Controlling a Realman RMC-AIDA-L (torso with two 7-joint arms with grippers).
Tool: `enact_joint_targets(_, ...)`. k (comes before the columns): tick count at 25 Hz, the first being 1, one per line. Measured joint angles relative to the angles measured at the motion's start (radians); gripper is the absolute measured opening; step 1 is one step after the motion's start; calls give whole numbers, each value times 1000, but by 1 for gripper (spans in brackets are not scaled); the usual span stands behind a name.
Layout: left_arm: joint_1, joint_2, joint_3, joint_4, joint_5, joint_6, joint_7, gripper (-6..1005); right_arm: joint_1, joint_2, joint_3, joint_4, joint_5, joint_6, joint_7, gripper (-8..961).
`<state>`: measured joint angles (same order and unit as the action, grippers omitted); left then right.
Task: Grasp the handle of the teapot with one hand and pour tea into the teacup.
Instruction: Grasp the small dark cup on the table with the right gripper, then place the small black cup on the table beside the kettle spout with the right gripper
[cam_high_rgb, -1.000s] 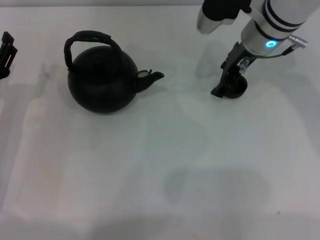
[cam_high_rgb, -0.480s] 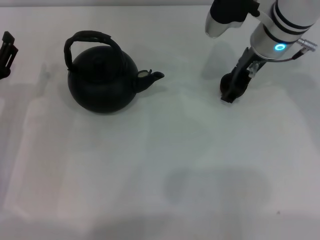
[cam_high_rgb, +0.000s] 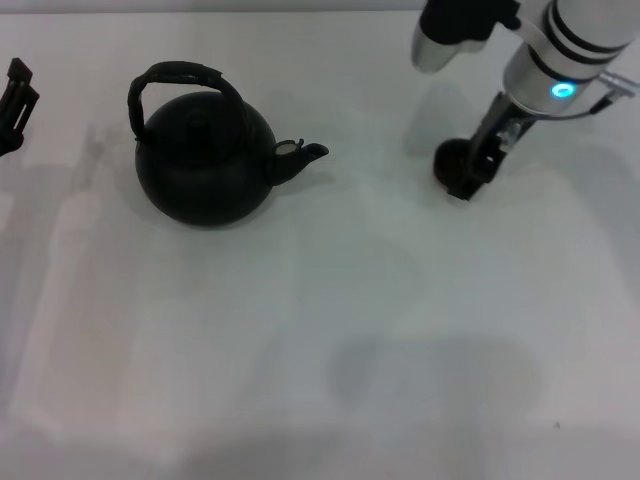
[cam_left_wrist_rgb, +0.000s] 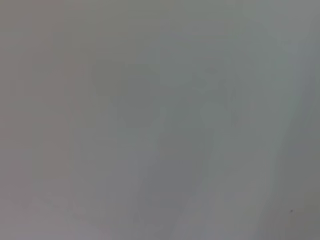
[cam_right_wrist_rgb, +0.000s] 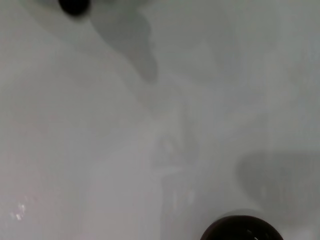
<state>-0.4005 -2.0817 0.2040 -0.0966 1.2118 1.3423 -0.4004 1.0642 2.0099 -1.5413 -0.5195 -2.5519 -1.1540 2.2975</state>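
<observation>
The matte black teapot (cam_high_rgb: 205, 165) stands at the left of the white table, its arched handle (cam_high_rgb: 180, 75) up and its spout (cam_high_rgb: 300, 153) pointing right. The small dark teacup (cam_high_rgb: 448, 160) is at the right, about one pot width beyond the spout. My right gripper (cam_high_rgb: 470, 175), on the white arm with the blue light, reaches down and is shut on the teacup's rim. The cup's rim shows at the edge of the right wrist view (cam_right_wrist_rgb: 240, 229). My left gripper (cam_high_rgb: 12, 105) is at the table's far left edge, away from the teapot.
The white tabletop (cam_high_rgb: 330, 330) spreads in front of the teapot and cup. A silver and black part of the right arm (cam_high_rgb: 445, 35) hangs over the back right. The left wrist view shows only plain grey surface (cam_left_wrist_rgb: 160, 120).
The right arm shifted right and turned its wrist. The teacup slid a little left and back. The teapot and the left gripper stayed put.
</observation>
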Motion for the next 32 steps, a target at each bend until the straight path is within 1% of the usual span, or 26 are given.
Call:
enact_joint_targets(2, 0, 0, 0, 0, 0, 0, 0, 830, -3, 4, 0, -51, 5, -20, 0, 758)
enact_joint_targets(3, 0, 0, 0, 0, 0, 0, 0, 830, 1, 9, -7, -91, 12, -37, -1, 751)
enact_joint_targets(5, 0, 0, 0, 0, 0, 0, 0, 830, 7, 13, -19, -107, 17, -48, -2, 738)
enact_joint_targets(7, 0, 1, 0, 0, 0, 0, 0, 830, 23, 16, -57, -120, 34, -55, -3, 726)
enact_joint_targets(10, -3, 1, -2, 0, 0, 0, 0, 831, 41, 17, -131, -127, 82, -58, -2, 715)
enact_joint_targets(11, -4, 1, -3, 0, 0, 0, 0, 831, 47, 17, -175, -131, 111, -58, -1, 717)
enact_joint_targets(16, -8, 2, -5, 1, 0, -2, 0, 831, 59, 18, -303, -141, 215, -52, 0, 728)
enact_joint_targets(19, -14, 2, -4, 0, 0, -3, 0, 830, 59, 18, -363, -142, 264, -41, 0, 734)
enact_joint_targets(23, -17, 2, -2, 0, 0, -6, 0, 830, 54, 18, -425, -158, 303, -5, 0, 742)
enact_joint_targets(25, -17, 2, -2, 0, 0, -7, 0, 830, 53, 18, -432, -161, 303, -3, 0, 746)
enact_joint_targets(32, -15, 0, -2, 0, 0, -7, 0, 831, 50, 18, -510, -170, 340, 7, 0, 761)
